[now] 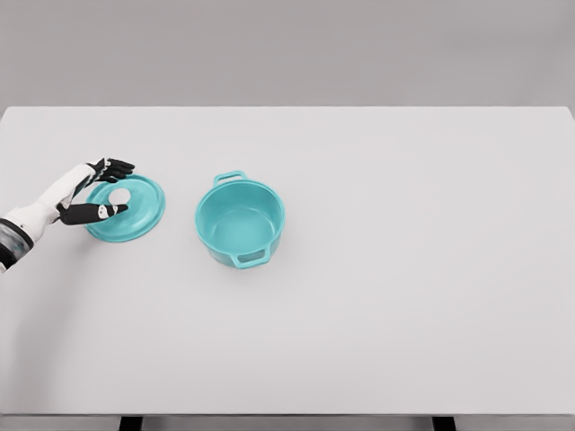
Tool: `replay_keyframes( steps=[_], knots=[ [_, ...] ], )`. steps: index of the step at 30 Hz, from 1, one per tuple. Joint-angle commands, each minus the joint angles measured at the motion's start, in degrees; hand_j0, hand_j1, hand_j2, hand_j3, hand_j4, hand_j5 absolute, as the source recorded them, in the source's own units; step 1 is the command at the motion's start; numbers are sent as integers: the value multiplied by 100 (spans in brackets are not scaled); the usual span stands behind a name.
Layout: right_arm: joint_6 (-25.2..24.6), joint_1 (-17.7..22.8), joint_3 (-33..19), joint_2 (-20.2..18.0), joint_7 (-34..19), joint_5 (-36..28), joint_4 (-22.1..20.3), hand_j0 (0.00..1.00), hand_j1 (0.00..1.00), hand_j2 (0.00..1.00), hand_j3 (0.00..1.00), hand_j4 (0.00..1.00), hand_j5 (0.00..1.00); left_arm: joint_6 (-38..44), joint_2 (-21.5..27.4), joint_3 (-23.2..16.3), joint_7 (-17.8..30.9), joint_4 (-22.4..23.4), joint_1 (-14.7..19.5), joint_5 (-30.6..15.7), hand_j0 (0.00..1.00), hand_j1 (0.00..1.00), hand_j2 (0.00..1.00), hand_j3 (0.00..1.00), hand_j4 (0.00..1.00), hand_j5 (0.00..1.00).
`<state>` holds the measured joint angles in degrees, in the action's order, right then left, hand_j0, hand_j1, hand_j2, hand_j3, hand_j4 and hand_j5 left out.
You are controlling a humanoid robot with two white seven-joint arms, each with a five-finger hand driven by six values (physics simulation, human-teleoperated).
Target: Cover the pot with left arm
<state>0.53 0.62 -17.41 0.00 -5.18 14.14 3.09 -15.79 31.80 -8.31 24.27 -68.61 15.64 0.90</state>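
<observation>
the bench (pixel 404 296) lies bare from twelve round to six o'clock of the pot (pixel 240 222). at nine o'clock the lid (pixel 135 214) lies flat, near but apart from the pot, with the left hand (pixel 101 190) over its far edge, leaving only a narrow lane between lid and pot.

On the desk (pixel 404 296) the pot (pixel 241 222) stands left of the middle, with the lid (pixel 135 215) lying flat just to its left, apart from it, and my left robot hand (pixel 103 190) sits over the lid's far-left edge.
</observation>
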Motion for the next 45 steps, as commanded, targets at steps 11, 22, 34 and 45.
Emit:
replay_keyframes(
  steps=[11, 22, 34, 45],
  knots=[
    [0, 9, 0, 0, -1, 1, -2, 100, 100, 100, 100, 100, 100, 15, -60, -4, -2, 41, -26, -28, 69, 69, 69, 69, 69, 69],
    [0, 0, 0, 0, -1, 1, -2, 100, 100, 100, 100, 100, 100, 59, -69, -4, -2, 111, -26, -20, 64, 64, 64, 64, 64, 64],
    [0, 9, 0, 0, -1, 1, -2, 100, 100, 100, 100, 100, 100, 68, -69, -4, -2, 76, -26, -55, 56, 56, 56, 56, 56, 56],
    [0, 0, 0, 0, -1, 1, -2, 100, 100, 100, 100, 100, 100, 76, -51, -4, 7, -64, -9, -116, 54, 54, 54, 54, 54, 54]
  ],
)
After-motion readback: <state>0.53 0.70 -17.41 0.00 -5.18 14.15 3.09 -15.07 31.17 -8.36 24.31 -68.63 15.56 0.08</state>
